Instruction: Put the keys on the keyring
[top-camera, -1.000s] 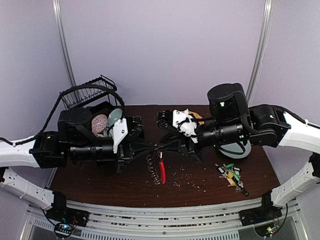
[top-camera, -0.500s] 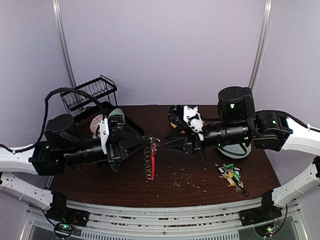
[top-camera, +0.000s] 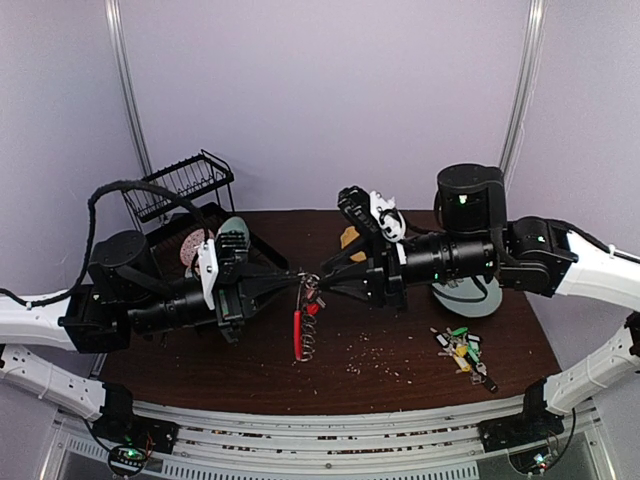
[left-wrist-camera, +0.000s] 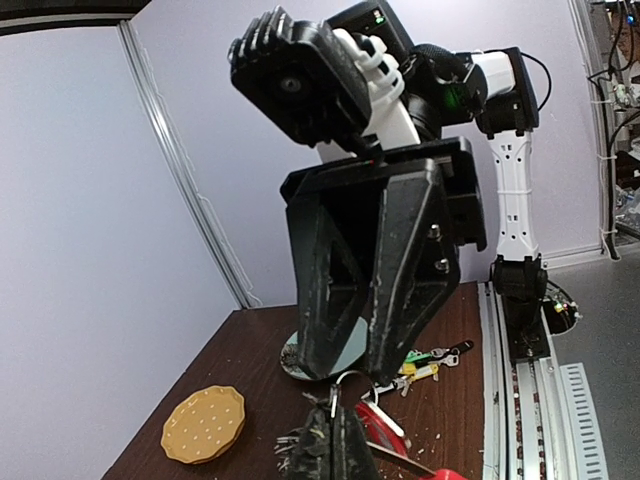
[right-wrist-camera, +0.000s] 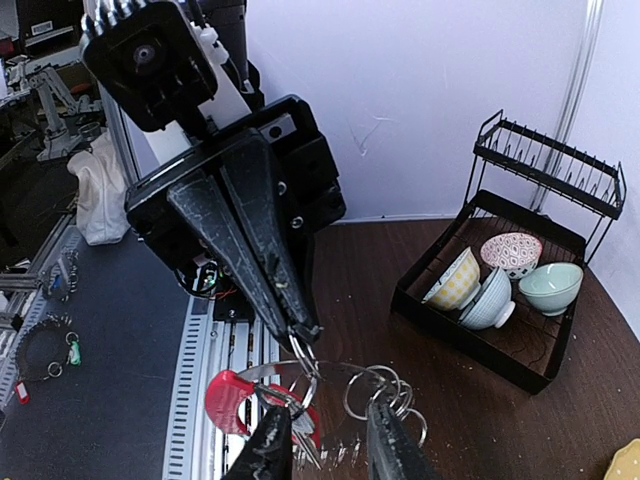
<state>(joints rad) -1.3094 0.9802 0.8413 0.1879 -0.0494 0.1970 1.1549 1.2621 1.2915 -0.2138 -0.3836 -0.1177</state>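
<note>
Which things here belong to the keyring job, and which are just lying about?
Job: keyring, hanging from the shut left gripper; right gripper, open at its loops; keys, in a loose heap.
Lying about: dish rack with bowls; yellow dotted plate; grey plate.

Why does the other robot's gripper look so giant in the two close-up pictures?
Left wrist view: the right gripper is very near the camera, so it fills the middle and looks stretched, while the table behind looks tiny. Right wrist view: the same happens to the left gripper. Top external view: seen from far off, both look small and alike, in soft, even light without glare.
</note>
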